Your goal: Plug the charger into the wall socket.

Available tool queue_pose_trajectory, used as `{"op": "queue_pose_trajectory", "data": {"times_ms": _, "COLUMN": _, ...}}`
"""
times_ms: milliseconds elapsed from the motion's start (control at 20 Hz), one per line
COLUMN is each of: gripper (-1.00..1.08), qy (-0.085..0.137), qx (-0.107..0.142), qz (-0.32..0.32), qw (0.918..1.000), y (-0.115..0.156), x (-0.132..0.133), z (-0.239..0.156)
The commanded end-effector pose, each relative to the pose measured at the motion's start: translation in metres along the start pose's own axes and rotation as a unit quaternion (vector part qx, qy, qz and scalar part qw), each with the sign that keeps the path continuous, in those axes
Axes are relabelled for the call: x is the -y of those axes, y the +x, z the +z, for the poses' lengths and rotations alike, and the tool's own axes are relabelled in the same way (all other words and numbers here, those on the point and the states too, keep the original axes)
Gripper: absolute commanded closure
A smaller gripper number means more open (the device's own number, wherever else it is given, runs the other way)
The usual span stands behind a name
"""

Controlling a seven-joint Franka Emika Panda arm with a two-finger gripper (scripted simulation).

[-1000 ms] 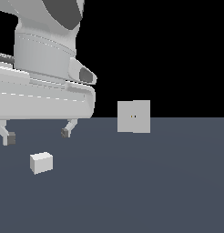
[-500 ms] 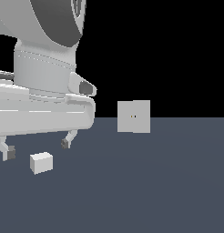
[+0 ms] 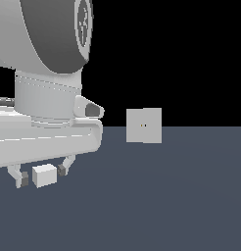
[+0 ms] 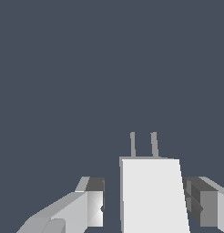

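The charger is a small off-white block lying on the dark floor at the exterior view's left. My gripper has come down around it, one finger on each side, jaws open with gaps to the block. In the wrist view the charger sits between the two fingertips, its two thin prongs pointing away from the camera. The wall socket is a light grey upright square plate with two tiny holes, standing farther back toward the exterior view's right.
The arm's large white body fills the exterior view's upper left. The floor is a plain dark grey surface.
The gripper has descended over the last second until its fingers straddle the charger. The charger and socket have not moved.
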State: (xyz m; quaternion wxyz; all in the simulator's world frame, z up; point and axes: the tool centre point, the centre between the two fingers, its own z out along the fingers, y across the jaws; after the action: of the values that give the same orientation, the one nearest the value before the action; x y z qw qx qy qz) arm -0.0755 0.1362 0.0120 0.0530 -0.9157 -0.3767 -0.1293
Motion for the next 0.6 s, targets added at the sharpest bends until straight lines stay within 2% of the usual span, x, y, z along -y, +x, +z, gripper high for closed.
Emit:
{"op": "queue_pose_trajectory", "data": {"times_ms": 0, "gripper": 1.08, "qy": 0.0, "qx": 0.0, "qz": 0.0, "qw": 1.0, "y": 0.0001, "x": -0.0003, "z": 0.0006}}
{"op": "queue_pose_trajectory", "data": {"times_ms": 550, "gripper": 1.08, "qy": -0.001, "qx": -0.001, "qz": 0.002, "qw": 1.0, "y": 0.0007, "x": -0.0011, "z": 0.0}}
